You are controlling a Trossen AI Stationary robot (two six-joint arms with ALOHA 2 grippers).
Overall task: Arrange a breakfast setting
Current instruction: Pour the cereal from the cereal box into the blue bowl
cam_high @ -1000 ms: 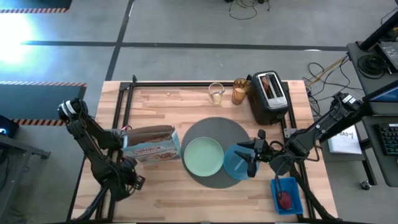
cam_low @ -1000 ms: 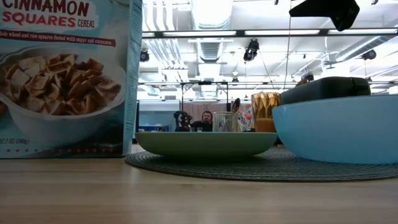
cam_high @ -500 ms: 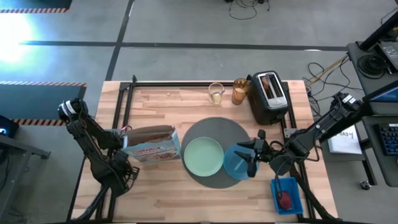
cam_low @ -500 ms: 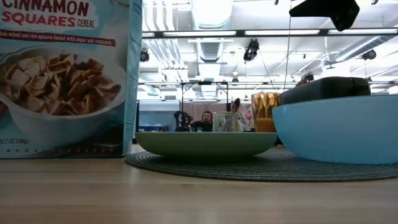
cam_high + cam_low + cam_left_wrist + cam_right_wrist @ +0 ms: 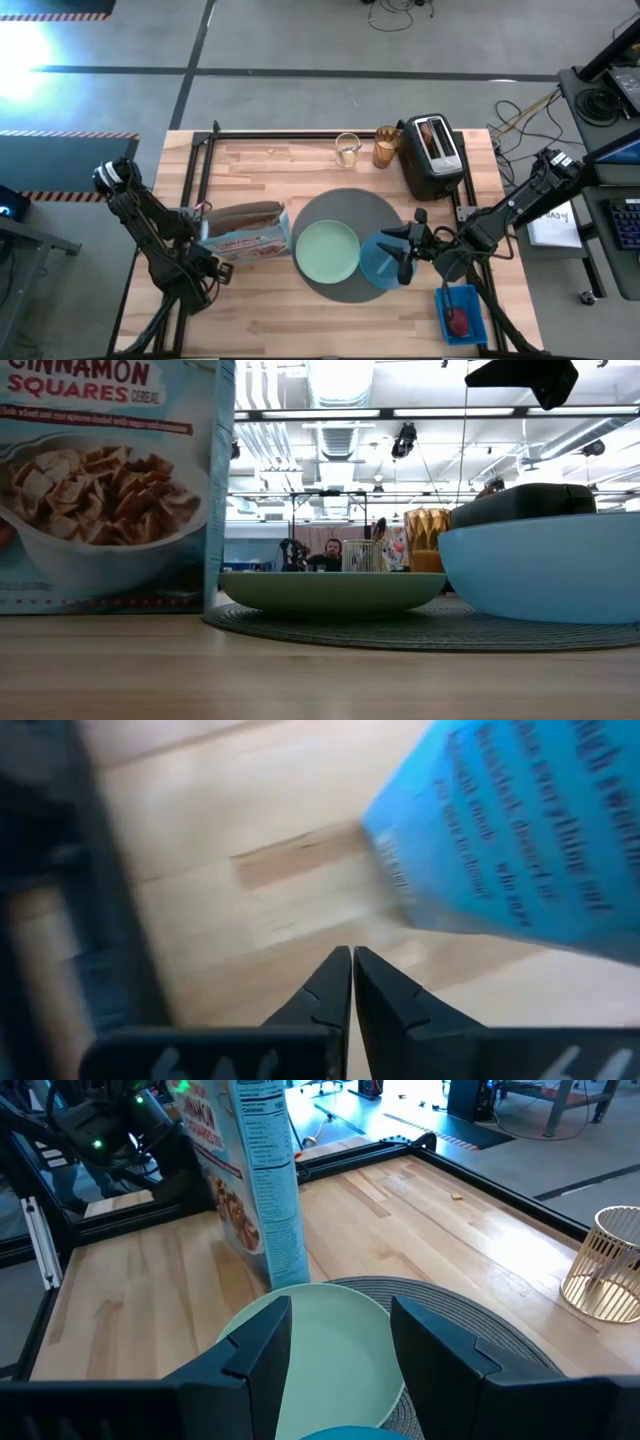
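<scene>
1. The round dark-grey woven mat (image 5: 342,243) lies at the middle of the pale wooden table (image 5: 300,170), and the pale green round plate (image 5: 326,251) rests on it, toward its left and near side
2. The blue round bowl (image 5: 380,261) sits on the mat's right near edge, just beside the plate; in the low view it stands at the right of the plate
3. The right gripper (image 5: 404,248) hovers over the blue bowl, its fingers (image 5: 262,1348) spread apart and holding nothing, with the plate showing between them in the right wrist view
4. The amber ribbed glass (image 5: 386,147) stands at the far side of the table, just beside the black toaster (image 5: 433,157), which has a brown toast slice (image 5: 429,137) in its slot; a gold wire holder stands left of the amber one
5. A blue-and-white cereal box (image 5: 244,233) stands upright just left of the mat
6. The left gripper (image 5: 351,982) is low over the table at the near left, beside the box, fingers clenched together on nothing
7. A small blue tray (image 5: 458,311) at the near right corner holds a small red food piece (image 5: 458,320)
</scene>
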